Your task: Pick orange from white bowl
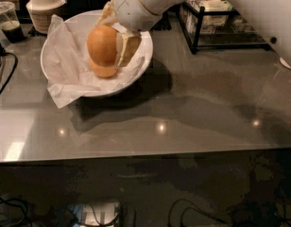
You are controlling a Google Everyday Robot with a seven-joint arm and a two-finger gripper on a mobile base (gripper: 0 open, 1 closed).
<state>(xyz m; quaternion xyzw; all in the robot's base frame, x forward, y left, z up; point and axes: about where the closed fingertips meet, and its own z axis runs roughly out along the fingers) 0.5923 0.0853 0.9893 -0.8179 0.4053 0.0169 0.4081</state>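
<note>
Claw point(115, 46) on orange point(101, 43) — over white bowl point(139, 74)

- The white arm point(148, 4) reaches in from the upper right, its thick wrist angled down and leftward
- The gripper point(112, 48) hangs at upper left, over the white bowl point(131, 79)
- Its cream fingers point(127, 48) clamp an orange point(101, 42) (the far finger is mostly hidden behind it)
</note>
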